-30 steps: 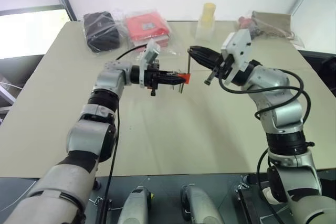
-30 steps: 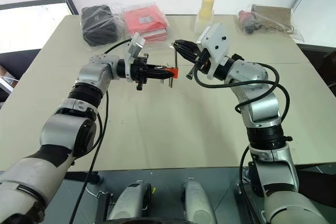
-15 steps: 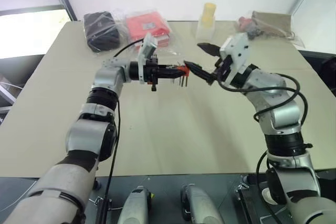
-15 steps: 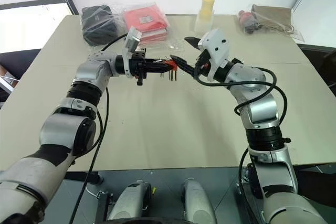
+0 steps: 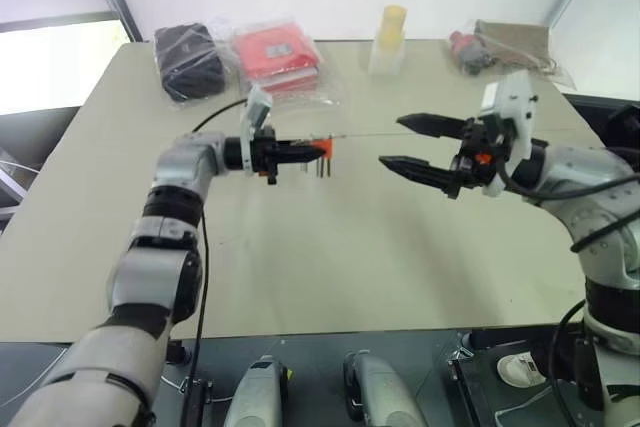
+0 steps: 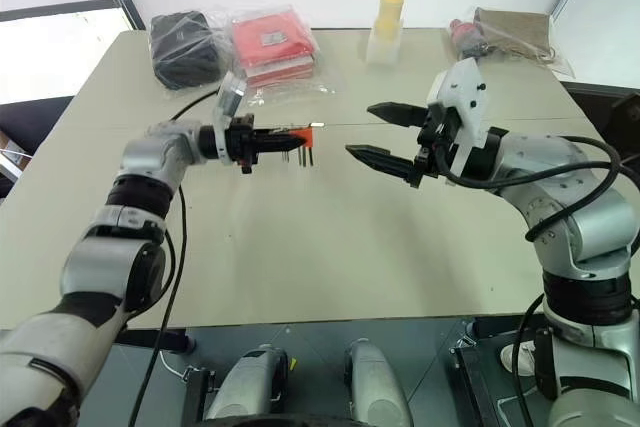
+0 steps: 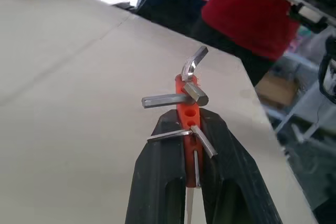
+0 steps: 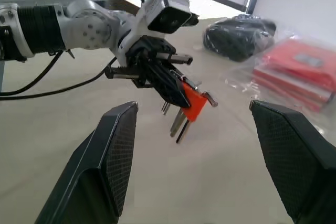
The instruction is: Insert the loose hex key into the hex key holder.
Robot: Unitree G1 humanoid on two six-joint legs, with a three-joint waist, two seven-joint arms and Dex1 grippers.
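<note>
Orange-red hex key holder (image 7: pixel 187 109) with grey metal keys, black end effector fingers (image 8: pixel 116 145), beige table (image 5: pixel 330 247)

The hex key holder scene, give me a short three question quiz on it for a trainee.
1. True or false: the left gripper is shut on the holder.
2. How do the right gripper jaws stand? A) spread wide with nothing between them B) closed on the holder C) closed on the yellow bottle
3. What colour is the holder?

Key: 1 true; 2 A; 3 orange-red.
</note>
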